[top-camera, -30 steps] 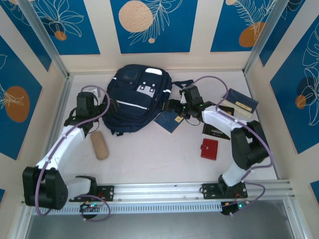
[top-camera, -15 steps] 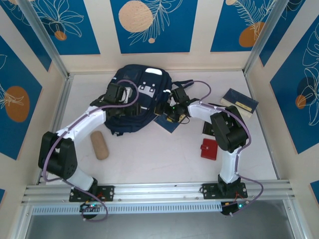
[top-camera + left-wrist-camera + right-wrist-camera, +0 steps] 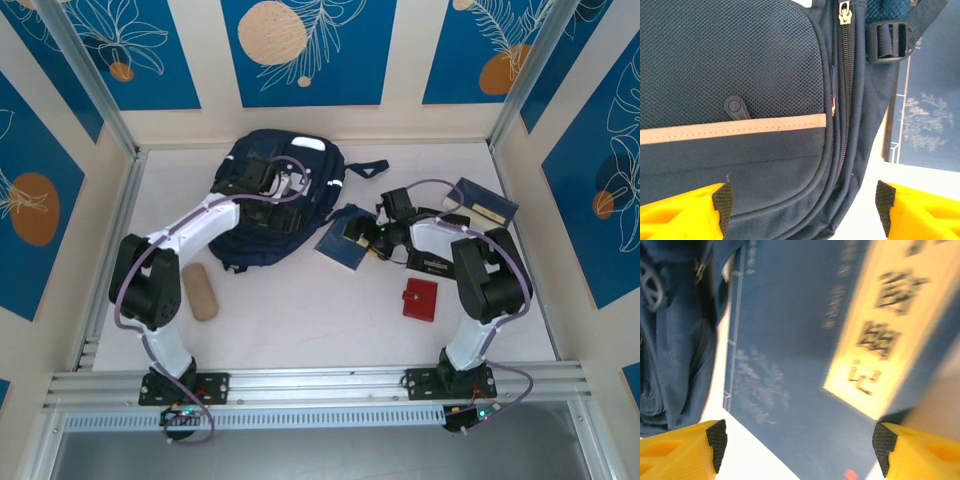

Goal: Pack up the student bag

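Roughly: student bag (image 3: 285, 230) flat, long axis near-far (front up).

White links and black joints on left arm (image 3: 195, 225) and right arm (image 3: 490, 280), looping purple cables (image 3: 430, 183), yellow fingers (image 3: 680, 215), black pads (image 3: 723, 200)

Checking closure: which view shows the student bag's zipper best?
Left wrist: the zipper runs close-up down the student bag, sharp. Top external shows the whole bag, zipper too small; right wrist, a blurred bag edge.
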You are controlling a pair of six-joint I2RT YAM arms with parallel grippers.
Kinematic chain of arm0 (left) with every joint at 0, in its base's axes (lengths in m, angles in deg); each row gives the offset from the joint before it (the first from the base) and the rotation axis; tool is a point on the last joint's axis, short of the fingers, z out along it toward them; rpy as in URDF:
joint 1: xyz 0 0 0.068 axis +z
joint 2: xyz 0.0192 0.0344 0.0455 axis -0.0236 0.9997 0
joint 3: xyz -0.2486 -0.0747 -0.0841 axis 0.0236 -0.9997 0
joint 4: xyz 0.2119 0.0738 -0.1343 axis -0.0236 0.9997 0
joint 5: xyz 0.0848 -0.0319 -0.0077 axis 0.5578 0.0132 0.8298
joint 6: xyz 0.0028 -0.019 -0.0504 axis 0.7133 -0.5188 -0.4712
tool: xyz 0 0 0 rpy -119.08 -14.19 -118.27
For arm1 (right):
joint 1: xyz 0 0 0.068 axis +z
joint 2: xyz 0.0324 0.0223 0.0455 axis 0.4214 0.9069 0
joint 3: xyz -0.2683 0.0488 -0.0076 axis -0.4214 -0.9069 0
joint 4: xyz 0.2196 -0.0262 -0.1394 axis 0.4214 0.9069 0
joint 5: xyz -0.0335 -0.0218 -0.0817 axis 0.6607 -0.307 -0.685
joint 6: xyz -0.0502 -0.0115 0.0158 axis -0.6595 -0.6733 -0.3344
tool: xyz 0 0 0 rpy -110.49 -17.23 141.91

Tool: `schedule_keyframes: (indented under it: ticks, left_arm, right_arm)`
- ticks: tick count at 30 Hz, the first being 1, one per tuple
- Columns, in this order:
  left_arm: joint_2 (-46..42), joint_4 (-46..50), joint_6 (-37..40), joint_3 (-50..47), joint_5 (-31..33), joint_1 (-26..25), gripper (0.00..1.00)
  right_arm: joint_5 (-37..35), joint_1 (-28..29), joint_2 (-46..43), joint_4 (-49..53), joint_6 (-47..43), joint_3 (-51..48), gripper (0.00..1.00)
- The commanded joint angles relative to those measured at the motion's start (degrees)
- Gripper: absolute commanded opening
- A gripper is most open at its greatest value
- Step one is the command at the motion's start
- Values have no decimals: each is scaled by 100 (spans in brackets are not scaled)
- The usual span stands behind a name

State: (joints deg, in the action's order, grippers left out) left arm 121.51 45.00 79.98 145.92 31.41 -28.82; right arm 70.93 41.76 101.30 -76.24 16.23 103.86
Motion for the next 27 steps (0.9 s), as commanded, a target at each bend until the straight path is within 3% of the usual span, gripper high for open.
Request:
schedule_keyframes:
  ticks: [1, 8, 19, 22, 27]
  left_arm:
    - [287, 549, 645, 464, 422, -98, 73]
    - [884, 940, 1381, 963, 1066, -308, 68]
    - [1660, 999, 1760, 1321, 1666, -515, 70]
    - [1866, 1040, 1822, 1457, 1884, -520, 62]
    - [1978, 1078, 1877, 1574, 1786, -526, 32]
  right_arm:
    - [-749, -191, -134, 806, -331, -139, 80]
    - [-578, -194, -749, 940, -438, 303, 80]
    - [-52, -36, -628, 791, -105, 355, 79]
    - [-44, -9, -614, 799, -93, 379, 79]
    - [-195, -6, -666, 903, -113, 432, 79]
